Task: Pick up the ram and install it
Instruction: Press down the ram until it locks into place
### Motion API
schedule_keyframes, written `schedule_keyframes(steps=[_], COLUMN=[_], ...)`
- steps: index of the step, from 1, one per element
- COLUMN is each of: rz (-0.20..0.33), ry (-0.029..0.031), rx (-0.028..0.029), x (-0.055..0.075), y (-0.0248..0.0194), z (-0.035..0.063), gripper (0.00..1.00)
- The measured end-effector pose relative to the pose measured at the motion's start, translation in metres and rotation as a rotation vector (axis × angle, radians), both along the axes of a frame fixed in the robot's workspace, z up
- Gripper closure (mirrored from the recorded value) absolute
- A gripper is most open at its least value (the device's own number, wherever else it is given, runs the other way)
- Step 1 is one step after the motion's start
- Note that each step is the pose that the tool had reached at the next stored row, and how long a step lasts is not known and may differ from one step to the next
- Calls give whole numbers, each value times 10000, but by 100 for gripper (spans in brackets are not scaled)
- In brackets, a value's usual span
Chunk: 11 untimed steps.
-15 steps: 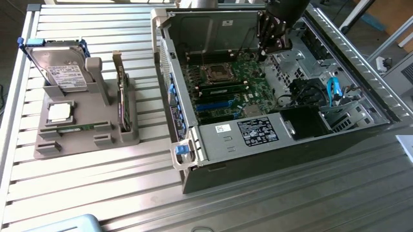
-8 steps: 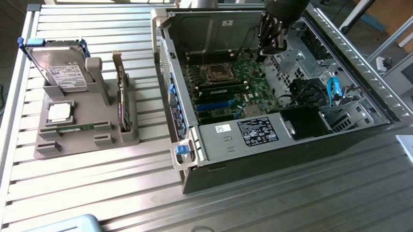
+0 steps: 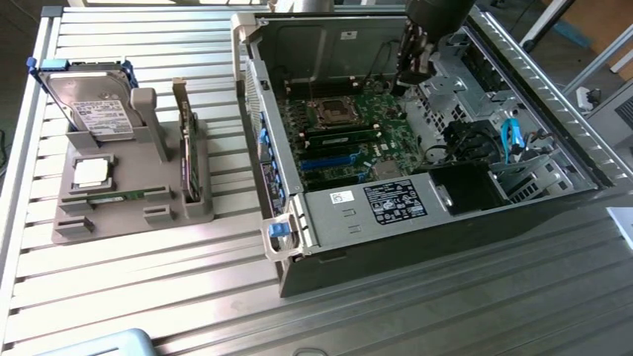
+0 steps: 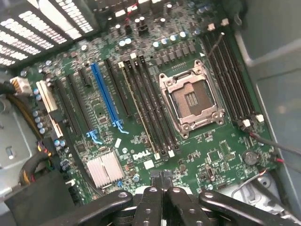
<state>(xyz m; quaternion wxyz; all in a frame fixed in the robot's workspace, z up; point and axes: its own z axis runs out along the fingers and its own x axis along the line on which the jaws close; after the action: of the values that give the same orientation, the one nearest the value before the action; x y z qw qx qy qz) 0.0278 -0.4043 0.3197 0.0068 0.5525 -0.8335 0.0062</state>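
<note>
The ram [image 3: 342, 136] is a slim green stick standing edge-up in a black memory slot of the motherboard, beside the empty processor socket [image 4: 190, 101]. From the wrist it shows as a thin edge [image 4: 138, 110] in the slot. My gripper [image 3: 416, 74] hangs over the far part of the board, above the ram and apart from it. Its two black fingertips [image 4: 161, 175] are pressed together, shut, with nothing between them.
The open computer case [image 3: 296, 222] lies on a slatted metal table. A grey holder [image 3: 148, 215] at the exterior view's left carries a hard drive [image 3: 94, 111], a square silver processor chip [image 3: 91, 172], an upright expansion card [image 3: 185, 159] and a low green strip [image 3: 109, 196]. Cables [image 3: 509, 137] fill the case's right.
</note>
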Motion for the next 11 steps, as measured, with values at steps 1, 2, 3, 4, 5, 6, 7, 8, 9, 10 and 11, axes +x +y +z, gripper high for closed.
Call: schedule_keyframes(steps=[1, 2, 3, 4, 5, 6, 7, 8, 9, 10, 11], rz=[-154, -454, -665, -828, -1072, -1277, -1457, -1684, -1861, -2037, -2259], ry=[0, 0, 0, 0, 0, 1, 1, 2, 3, 3, 4], rx=[-10, -29, -46, -58, -74, -85, -90, -95, -94, -94, -97], x=[0, 0, 0, 0, 0, 0, 0, 0, 0, 0, 0], y=[0, 0, 0, 0, 0, 0, 0, 0, 0, 0, 0], z=[-1, -2, -4, -4, -5, -6, -7, -8, -9, -10, -10], gripper=[89, 89, 89, 89, 89, 89, 89, 89, 89, 89, 89])
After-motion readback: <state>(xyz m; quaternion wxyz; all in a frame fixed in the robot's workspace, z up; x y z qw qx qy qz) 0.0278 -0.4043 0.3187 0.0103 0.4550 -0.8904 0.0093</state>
